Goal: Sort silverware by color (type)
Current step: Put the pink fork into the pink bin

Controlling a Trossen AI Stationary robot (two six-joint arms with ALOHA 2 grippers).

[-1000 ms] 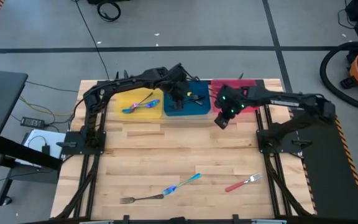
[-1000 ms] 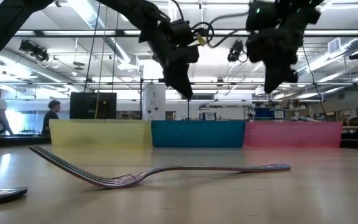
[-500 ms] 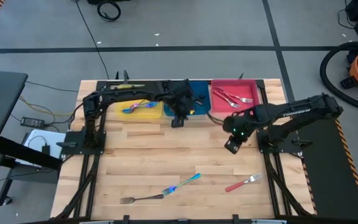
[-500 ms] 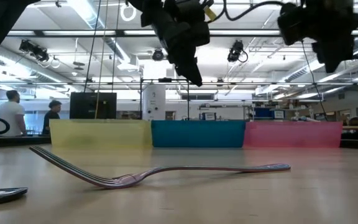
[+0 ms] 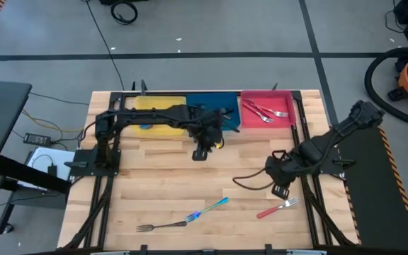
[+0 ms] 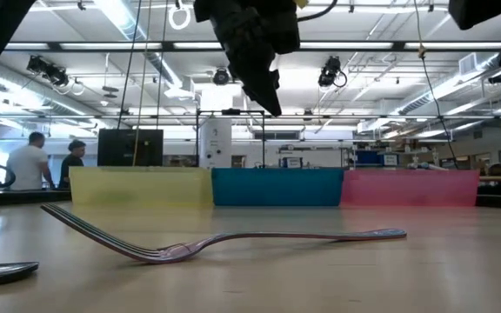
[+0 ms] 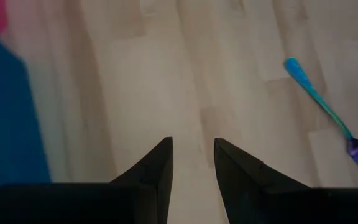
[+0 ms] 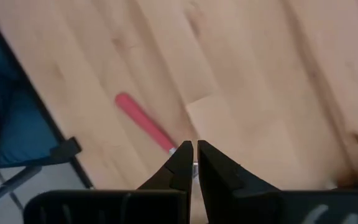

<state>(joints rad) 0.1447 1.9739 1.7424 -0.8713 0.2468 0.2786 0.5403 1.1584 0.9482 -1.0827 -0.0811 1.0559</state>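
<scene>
Wooden butcher-block table [image 5: 161, 184], pale planks with visible grain, carries three shallow plastic trays in a row along the far edge: yellow tray [image 5: 163, 106] at left, blue tray [image 5: 205, 103] in the middle, red tray [image 5: 283, 122] at right, evidently one per silverware colour. Red tray already holds a few silver utensils with reddish handles [image 5: 264, 111]; something bluish shows in the yellow tray under the left arm, too covered to identify; contents of the blue tray are hidden by that arm. Left gripper [image 5: 200, 152] hangs above bare wood just near of the blue tray, fingers apart with a modest gap and nothing between them; judged to be heading for the loose pieces at the near edge. Right gripper [image 5: 280, 190] is well above the right near part of the table, its tips drawn almost together and empty, aimed just beside the red-handled fork [image 5: 277, 207], probably lining up on the handle. Three pieces remain unsorted near the front: the red-handled fork, matte red grip and bright tines, at right; the iridescent fork [image 5: 207, 210], slim, teal-to-violet sheen, centre; the dark fork [image 5: 160, 226], thin grey-black metal with an arched neck, touching or nearly touching the iridescent one's tine end, left of it
</scene>
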